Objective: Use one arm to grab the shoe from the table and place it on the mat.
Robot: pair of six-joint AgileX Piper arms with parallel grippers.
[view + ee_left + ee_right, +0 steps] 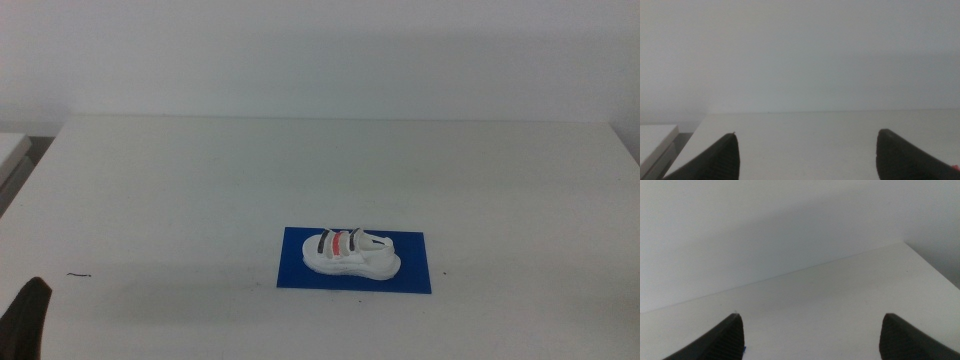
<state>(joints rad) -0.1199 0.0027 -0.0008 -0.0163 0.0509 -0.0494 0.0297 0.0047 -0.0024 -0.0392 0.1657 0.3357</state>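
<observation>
You see the shoe [352, 252] resting sole-down on the blue mat [410, 275], at the near centre of the white table [200, 190]. Its long axis runs parallel to the mat's long side, across the middle view from left to right. One end sits towards the mat's left edge and the other towards its centre-right; which end is the toe cannot be told at this size. Three straps cross the top of the shoe, two dark and one red, with the red one between the two dark ones. The shoe lies fully inside the mat's outline, nearer the left short edge than the right.

Your left gripper [805, 155] has its jaws spread wide with only bare tabletop between them; it holds nothing and touches nothing. In the middle view it shows only as a dark tip [25, 318] at the bottom left corner, well apart from the mat.

Your right gripper [810, 335] is likewise spread wide and empty, with bare table between its jaws.
</observation>
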